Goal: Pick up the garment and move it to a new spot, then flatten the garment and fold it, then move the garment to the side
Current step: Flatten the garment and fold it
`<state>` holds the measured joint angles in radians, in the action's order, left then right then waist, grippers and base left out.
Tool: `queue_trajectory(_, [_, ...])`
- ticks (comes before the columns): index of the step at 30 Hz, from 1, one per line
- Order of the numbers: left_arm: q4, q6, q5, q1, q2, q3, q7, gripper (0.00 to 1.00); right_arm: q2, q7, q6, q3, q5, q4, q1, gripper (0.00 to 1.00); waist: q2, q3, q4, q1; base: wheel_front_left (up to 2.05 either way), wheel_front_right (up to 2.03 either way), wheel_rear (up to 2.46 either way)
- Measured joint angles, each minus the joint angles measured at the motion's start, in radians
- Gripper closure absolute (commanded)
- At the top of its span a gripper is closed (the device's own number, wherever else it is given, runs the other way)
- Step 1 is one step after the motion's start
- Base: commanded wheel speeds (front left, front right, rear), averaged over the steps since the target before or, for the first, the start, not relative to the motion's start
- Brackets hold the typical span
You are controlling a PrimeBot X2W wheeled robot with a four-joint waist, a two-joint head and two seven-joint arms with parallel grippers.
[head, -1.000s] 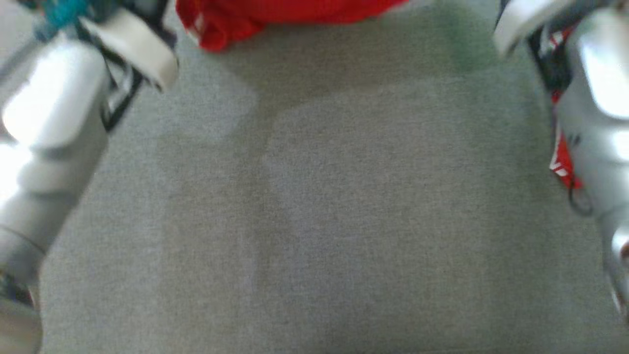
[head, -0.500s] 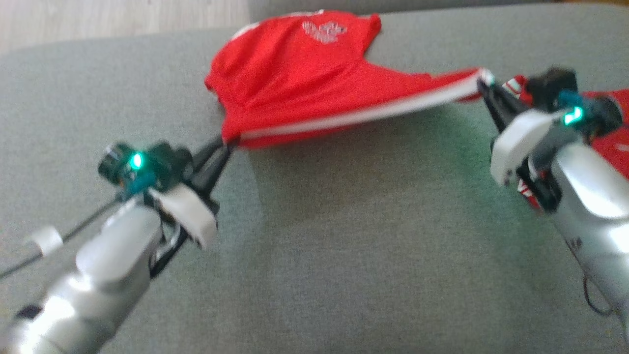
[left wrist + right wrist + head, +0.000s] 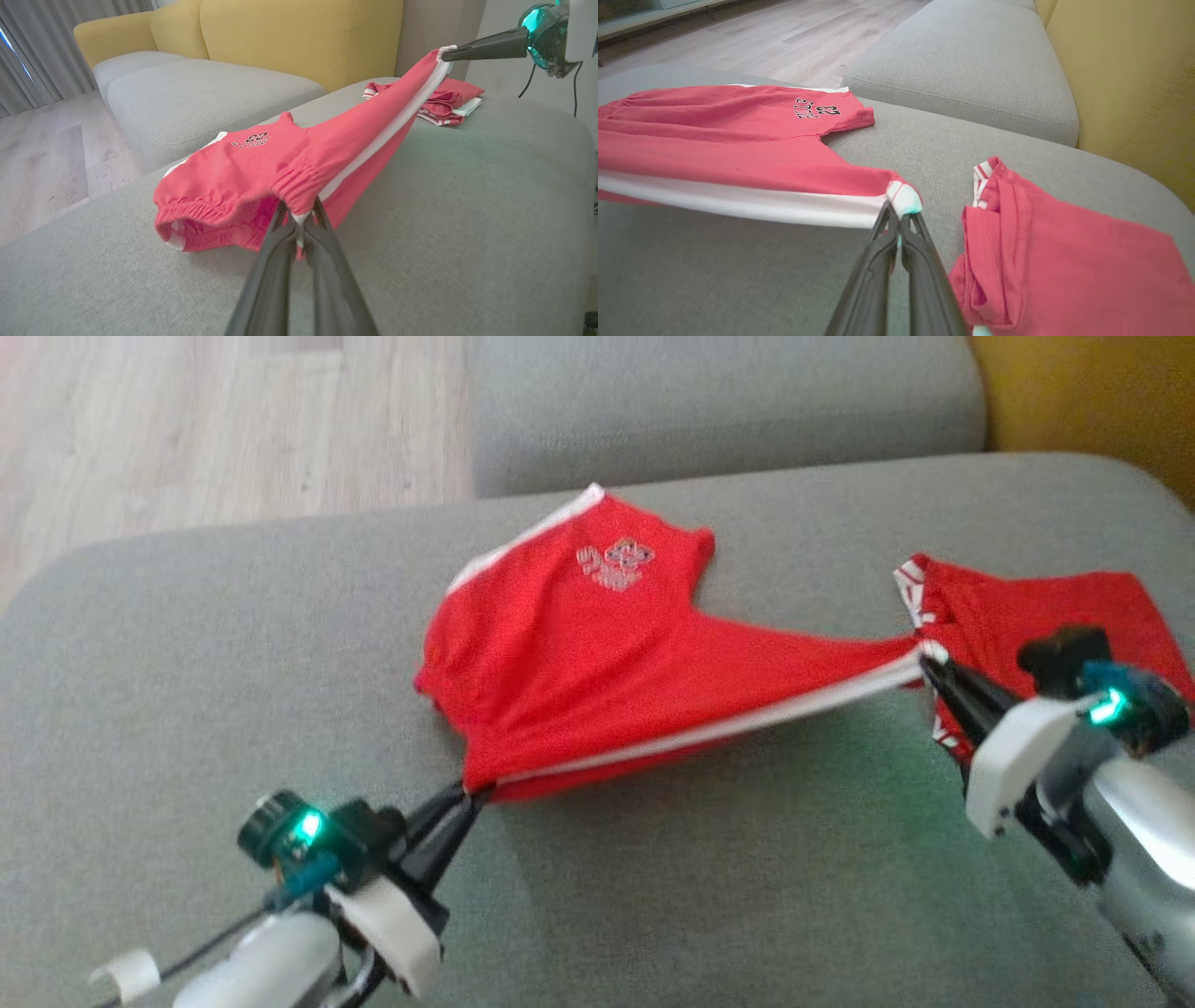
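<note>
The left pincer (image 3: 470, 795) pinched the waistband and the right pincer (image 3: 926, 665) the leg hem of the red jersey shorts with a white side stripe (image 3: 597, 653), both closed tight, seemingly tensioning that edge above the grey fabric sofa cushion (image 3: 187, 644) for flattening, while the left wrist view revealed gathered elastic that the head view blurred.

You have the garment (image 3: 597, 663) strung between your left gripper (image 3: 474, 793), at a waistband corner, and your right gripper (image 3: 926, 663), at a leg hem. Its other half lies on the cushion (image 3: 653, 896) ahead of both. The folded clothes (image 3: 1036, 616) lie just beyond your right gripper, on its right.
</note>
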<state>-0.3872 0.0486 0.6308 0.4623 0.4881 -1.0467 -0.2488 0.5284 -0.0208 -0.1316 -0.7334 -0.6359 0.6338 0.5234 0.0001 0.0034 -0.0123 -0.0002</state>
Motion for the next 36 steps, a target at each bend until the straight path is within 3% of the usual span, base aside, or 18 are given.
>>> queue_trajectory(10, [0.212,-0.094,0.002,-0.119,0.053,-0.024,0.047,1.0,0.084,0.075,0.0,0.128,-0.015,-0.208,-0.206,1.0,0.0,-0.039,0.002,0.0001,0.0,0.0,0.0])
queue_trajectory(16, [0.308,-0.129,0.002,-0.139,0.075,-0.026,0.067,1.0,0.084,0.112,0.0,0.252,0.037,-0.31,-0.291,1.0,0.0,-0.026,0.018,0.0001,0.0,0.0,0.0])
queue_trajectory(28, [0.326,-0.127,0.002,-0.031,0.072,0.006,0.081,1.0,0.025,0.213,0.0,0.42,0.191,-0.436,-0.228,1.0,0.0,0.075,0.059,0.0003,0.0,0.0,0.0])
queue_trajectory(36, [0.271,-0.105,0.002,0.049,0.053,0.022,0.08,1.0,0.013,0.248,0.0,0.391,0.249,-0.402,-0.036,1.0,0.0,0.172,0.107,0.0004,0.0,0.0,0.0])
